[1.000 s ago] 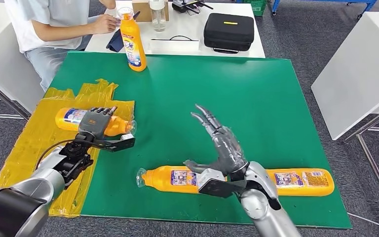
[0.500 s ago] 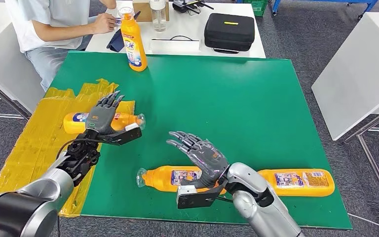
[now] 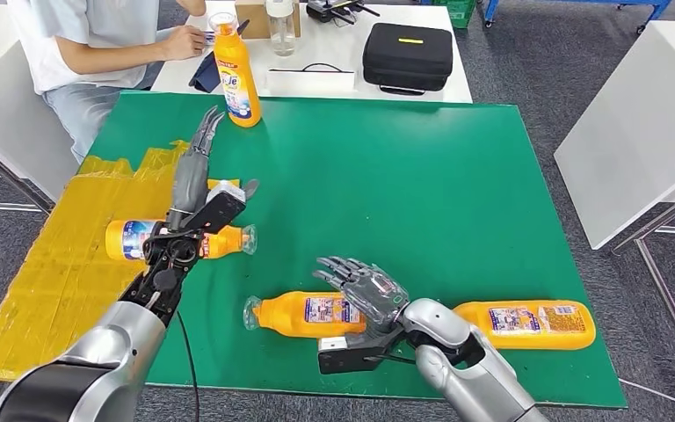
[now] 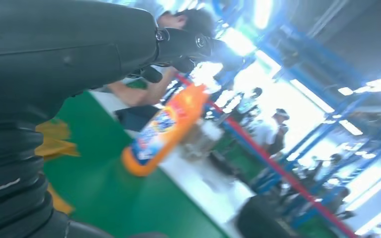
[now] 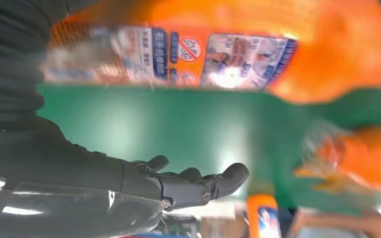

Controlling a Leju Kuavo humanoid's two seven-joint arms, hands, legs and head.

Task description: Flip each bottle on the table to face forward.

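Bottles lie on the green worktop (image 3: 457,176) in the head view: the middle bottle (image 3: 303,314) runs crosswise, touching the right hand (image 3: 367,290), whose fingers (image 3: 338,266) are spread and empty above it. The left hand (image 3: 195,180) is raised, fingers apart, over the left bottle (image 3: 136,239). The left wrist view adds the upright bottle (image 4: 166,126). The right wrist view shows labels close.

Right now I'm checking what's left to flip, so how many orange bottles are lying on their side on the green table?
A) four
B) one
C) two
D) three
D: three lie flat, the left bottle on the yellow tape under the left hand, the middle bottle by the right hand, and the right bottle; a fourth bottle stands upright at the far edge.
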